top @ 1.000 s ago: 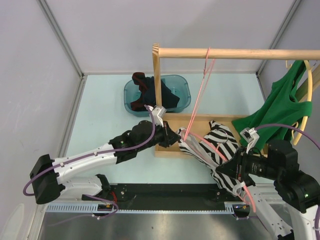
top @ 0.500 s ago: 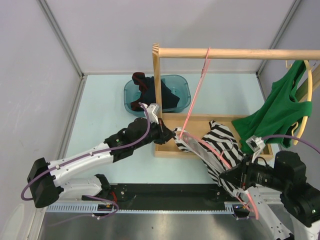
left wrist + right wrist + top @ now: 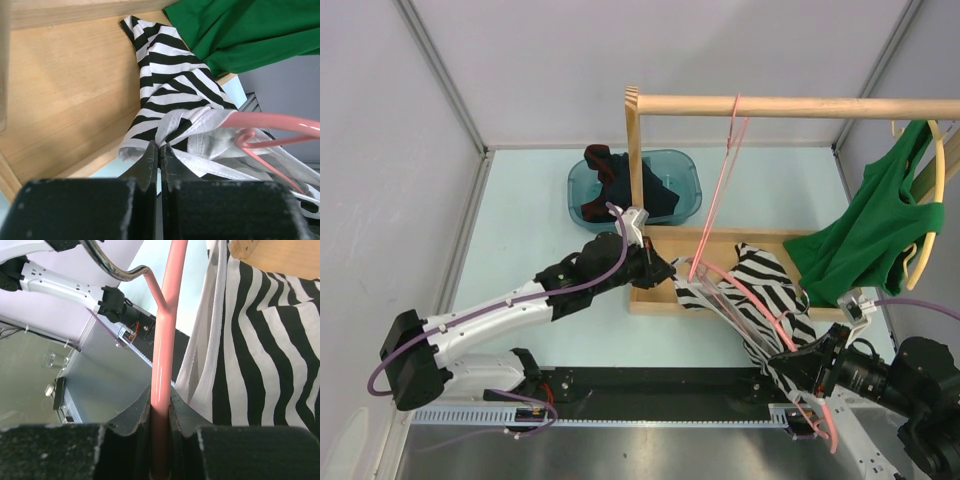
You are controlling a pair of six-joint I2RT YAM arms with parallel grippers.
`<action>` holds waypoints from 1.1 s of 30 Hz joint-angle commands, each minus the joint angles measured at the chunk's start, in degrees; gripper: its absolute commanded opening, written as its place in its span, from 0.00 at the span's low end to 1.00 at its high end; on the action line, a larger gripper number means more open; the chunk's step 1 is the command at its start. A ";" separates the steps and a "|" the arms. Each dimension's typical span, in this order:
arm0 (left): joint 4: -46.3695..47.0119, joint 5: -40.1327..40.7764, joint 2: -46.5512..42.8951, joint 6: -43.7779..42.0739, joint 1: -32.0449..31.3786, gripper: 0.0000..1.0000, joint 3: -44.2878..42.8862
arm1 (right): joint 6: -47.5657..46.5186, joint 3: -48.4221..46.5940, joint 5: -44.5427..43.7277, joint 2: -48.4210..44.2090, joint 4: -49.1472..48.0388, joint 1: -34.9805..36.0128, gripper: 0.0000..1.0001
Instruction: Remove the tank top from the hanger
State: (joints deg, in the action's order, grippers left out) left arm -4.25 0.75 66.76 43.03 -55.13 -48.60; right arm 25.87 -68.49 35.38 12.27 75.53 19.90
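Half off, we judge: the striped tank top (image 3: 765, 275) sags near the tabletop's (image 3: 520, 240) near right corner, threaded on the pink hanger (image 3: 162, 350), the left gripper (image 3: 159, 152) pinched together on its edge, the right gripper (image 3: 160, 400) clamped on the hanger. Next we must pull these apart until the cloth slips free. Grey walls (image 3: 380, 150) ring the pale tabletop; a blue tub (image 3: 688, 165) sits at its far edge.

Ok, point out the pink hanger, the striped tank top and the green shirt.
pink hanger (image 3: 165, 335), right wrist view, on its straight bar.
striped tank top (image 3: 170, 75), left wrist view, middle of the striped body.
green shirt (image 3: 865, 225), top external view, on the hanging front.
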 commanded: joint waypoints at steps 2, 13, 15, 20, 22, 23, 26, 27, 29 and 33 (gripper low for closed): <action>-1.28 2.76 1.62 -1.72 1.96 0.00 -1.50 | 3.39 -1.83 1.88 -1.20 -3.18 0.05 0.00; -1.55 2.15 3.81 -2.77 2.58 0.00 -2.99 | 3.57 -5.51 5.95 -3.40 -0.03 0.31 0.00; -0.59 -0.04 4.60 -2.77 2.58 0.00 -2.73 | 4.01 -6.13 2.08 -3.39 0.50 0.49 0.00; 3.19 -4.71 5.57 -1.19 0.92 0.00 -0.36 | 7.88 -4.38 -12.04 -3.66 -1.61 0.40 0.00; 3.98 -5.50 5.31 -1.10 -0.32 0.00 0.43 | 9.37 -3.67 -16.20 -3.13 -2.40 0.40 0.00; 4.07 -5.67 5.22 -1.01 -1.89 0.00 0.61 | 9.38 -3.50 -18.74 -2.96 -4.40 0.31 0.00; 5.55 -5.50 4.87 -0.66 -5.06 0.00 1.22 | 7.37 -3.14 -20.52 -0.42 -9.67 0.31 0.00; 5.74 -5.50 4.69 -0.40 -5.68 0.00 1.40 | 6.22 -3.66 -20.61 0.55 -10.74 0.31 0.00; 5.92 -5.32 3.82 0.30 -7.35 0.00 2.19 | 2.63 -6.55 -22.62 4.85 -12.16 0.23 0.00; 6.89 -4.97 1.45 2.23 -8.85 0.00 4.12 | -1.78 -12.97 -28.77 12.67 -13.12 0.23 0.00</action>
State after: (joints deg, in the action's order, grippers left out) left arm -0.54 -5.10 71.33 43.53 -62.85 -45.95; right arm 29.63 -75.31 13.87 18.09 71.00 20.01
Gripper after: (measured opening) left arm 0.011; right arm 0.174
